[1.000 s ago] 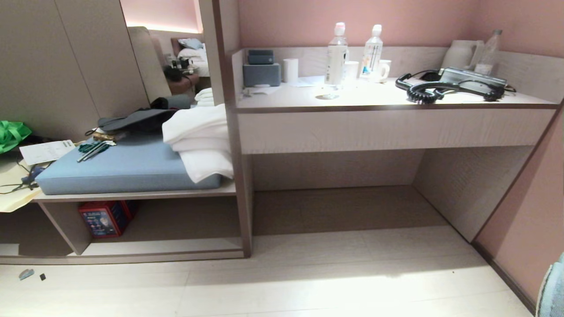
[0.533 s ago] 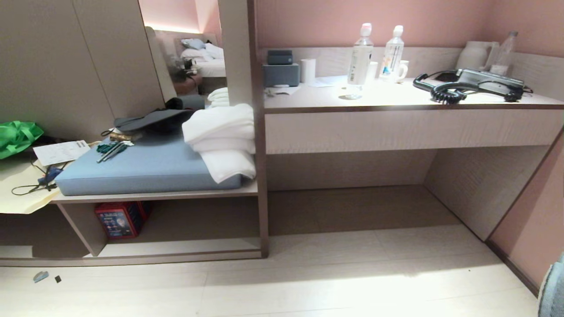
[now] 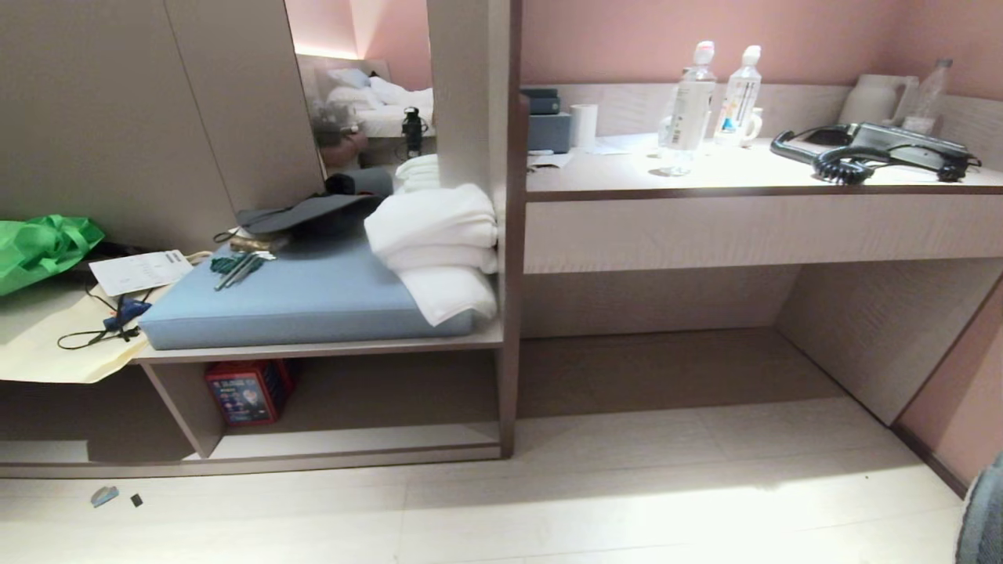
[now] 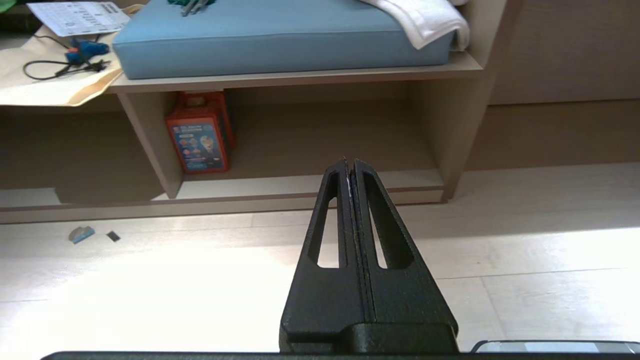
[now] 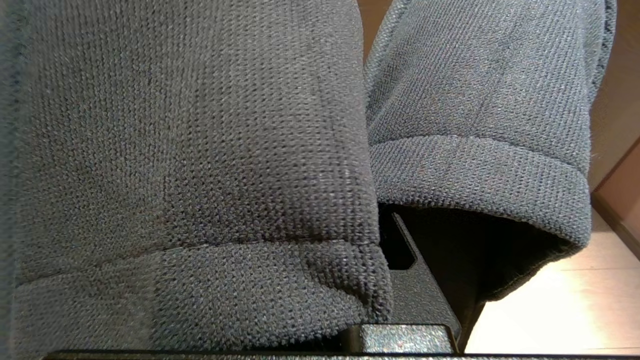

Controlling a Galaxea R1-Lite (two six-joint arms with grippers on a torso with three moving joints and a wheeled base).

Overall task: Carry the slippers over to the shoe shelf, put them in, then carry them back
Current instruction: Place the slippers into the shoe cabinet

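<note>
Two dark grey-blue knit slippers (image 5: 180,150) fill the right wrist view, one on each side of a black finger (image 5: 425,300) of my right gripper, which is shut on them. Its tips are hidden under the fabric. A sliver of a slipper (image 3: 986,517) shows at the head view's bottom right edge. The shoe shelf (image 3: 353,442) is the low cubby with a pale base board under the blue cushion, at the lower left, and it has a red box (image 3: 249,389) beside its upright panel. My left gripper (image 4: 349,162) is shut and empty, above the floor, facing the shelf (image 4: 300,185).
A blue cushion (image 3: 313,301) with white towels (image 3: 439,243) lies on top of the shelf. The desk (image 3: 752,184) to the right carries bottles and a black phone, with a tall recess (image 3: 666,368) beneath. Small scraps (image 3: 104,495) lie on the floor at the left.
The whole head view has slid to the right, so the camera has turned leftward toward the shelf. Nothing in the room itself has moved.
</note>
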